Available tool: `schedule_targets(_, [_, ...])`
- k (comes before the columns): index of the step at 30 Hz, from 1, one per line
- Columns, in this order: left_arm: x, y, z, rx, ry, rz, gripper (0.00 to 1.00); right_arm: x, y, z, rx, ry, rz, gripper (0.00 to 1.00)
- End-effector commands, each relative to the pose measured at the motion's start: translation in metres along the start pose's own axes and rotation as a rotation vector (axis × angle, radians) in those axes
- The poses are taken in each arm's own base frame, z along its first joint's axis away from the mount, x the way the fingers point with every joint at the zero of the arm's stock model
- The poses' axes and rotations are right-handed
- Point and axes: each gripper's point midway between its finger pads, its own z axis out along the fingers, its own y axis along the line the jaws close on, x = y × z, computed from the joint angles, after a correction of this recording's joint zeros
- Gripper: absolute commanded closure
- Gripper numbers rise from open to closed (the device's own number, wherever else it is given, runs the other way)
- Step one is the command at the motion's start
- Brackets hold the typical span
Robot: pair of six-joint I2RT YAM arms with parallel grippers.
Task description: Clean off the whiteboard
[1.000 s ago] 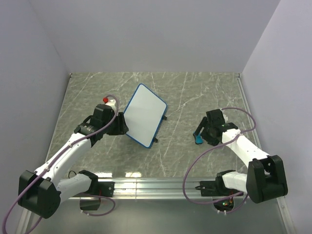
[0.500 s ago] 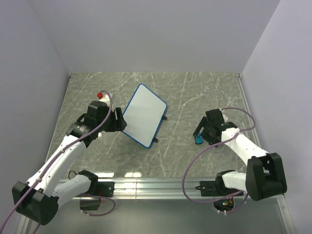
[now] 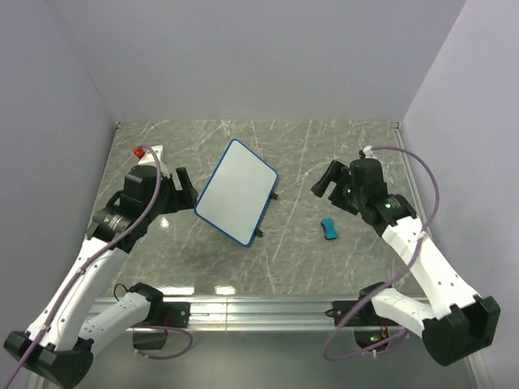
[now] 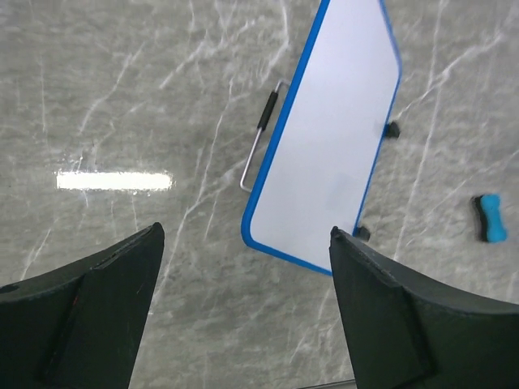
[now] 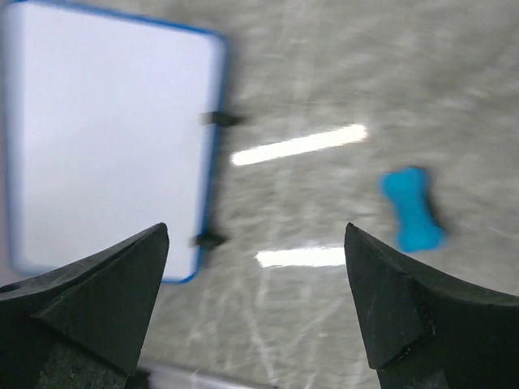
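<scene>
1. At the middle of the counter, your whiteboard sits turned askew, with a blue frame all round and a plain white face.
2. Along its right edge you can see small black feet; the left wrist view shows a wire stand on the opposite edge.
3. Your left jaws hang released just left of the board, gripping nothing.
4. Your right jaws stand wide and empty, off to the board's right.
5. Between the board and the right arm, the bright-blue eraser lies loose on the counter, apart from both.
</scene>
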Motion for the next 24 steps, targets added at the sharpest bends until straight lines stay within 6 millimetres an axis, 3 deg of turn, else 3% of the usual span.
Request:
schedule_targets(1, [-0.030,-0.003,-0.024,-0.002,-0.098,-0.062,0.11,-0.012,0.070,-0.042,-0.242,-0.041,-0.073,0.05])
schedule_targets(3, [-0.032,-0.006,-0.028,0.012,-0.103,-0.073,0.07,0.000,0.100,-0.059,-0.340,-0.006,-0.119,0.04])
schedule_targets(7, [-0.035,-0.013,-0.036,0.050,-0.108,-0.097,0.01,0.006,0.150,-0.100,-0.515,0.007,-0.160,0.04])
schedule_targets(12, [-0.043,-0.018,-0.046,0.085,-0.136,-0.109,0.01,0.011,0.181,-0.140,-0.659,0.027,-0.136,0.01])
schedule_targets(17, [-0.045,-0.028,-0.051,0.142,-0.145,-0.132,0.01,0.008,0.176,-0.153,-0.649,0.028,-0.035,0.00])
schedule_targets(24, [-0.035,-0.036,-0.047,0.195,-0.119,-0.145,0.00,0.015,0.133,-0.158,-0.626,-0.038,0.112,0.00])
